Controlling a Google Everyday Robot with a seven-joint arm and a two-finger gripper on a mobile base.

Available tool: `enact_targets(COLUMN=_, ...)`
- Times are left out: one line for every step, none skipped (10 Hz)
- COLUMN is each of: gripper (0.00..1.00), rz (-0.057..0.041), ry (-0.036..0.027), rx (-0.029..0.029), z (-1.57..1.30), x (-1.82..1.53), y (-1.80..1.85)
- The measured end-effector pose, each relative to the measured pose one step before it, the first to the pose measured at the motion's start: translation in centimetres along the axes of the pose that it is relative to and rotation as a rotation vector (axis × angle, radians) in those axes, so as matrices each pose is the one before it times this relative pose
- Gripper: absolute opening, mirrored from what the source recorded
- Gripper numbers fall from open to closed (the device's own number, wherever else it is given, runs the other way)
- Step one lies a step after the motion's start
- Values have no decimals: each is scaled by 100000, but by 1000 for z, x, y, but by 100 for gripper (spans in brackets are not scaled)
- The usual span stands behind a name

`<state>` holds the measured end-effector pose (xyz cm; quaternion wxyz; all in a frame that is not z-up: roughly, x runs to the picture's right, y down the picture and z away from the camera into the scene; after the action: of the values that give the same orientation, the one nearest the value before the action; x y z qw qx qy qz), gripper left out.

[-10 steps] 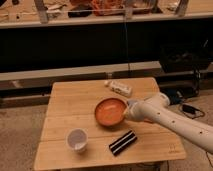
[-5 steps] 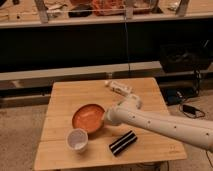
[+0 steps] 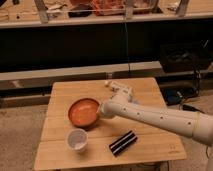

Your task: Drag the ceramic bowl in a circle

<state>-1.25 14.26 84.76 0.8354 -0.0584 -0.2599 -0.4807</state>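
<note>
While noting the claw (image 3: pixel 101 111) up and right of the white cup (image 3: pixel 77 139), at the right rim of the ceramic bowl (image 3: pixel 83 111): cannot tell its state, clenched or released. Dragged the bowl leftward over the last second, from well right of the cup to just behind it, close but seemingly not touching. Reads as one arc of the circle under way, with most of the loop likely remaining. Worth minding the cup on the next sweep across the counter (image 3: pixel 150 95).
</note>
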Motion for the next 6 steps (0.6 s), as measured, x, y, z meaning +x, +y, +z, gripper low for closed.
enact_targets(gripper=2, rz=1141, ry=702, rx=-137, z=56, x=1599, y=934)
enact_targets(gripper=2, rz=1440, ry=933, rx=-349, z=-99, x=1571, y=1169)
enact_targets(gripper=2, rz=2999, ry=1857, rx=-624, z=-527, x=2171, y=2181)
enact_targets(gripper=2, rz=2814, ry=1748, rx=-436, z=-634, x=1607, y=1853)
enact_targets(gripper=2, rz=2388, ry=1442, rx=-237, z=-633, x=1240, y=1411)
enact_targets(gripper=2, rz=2871, ry=1539, rx=-310, z=-756, x=1182, y=1487)
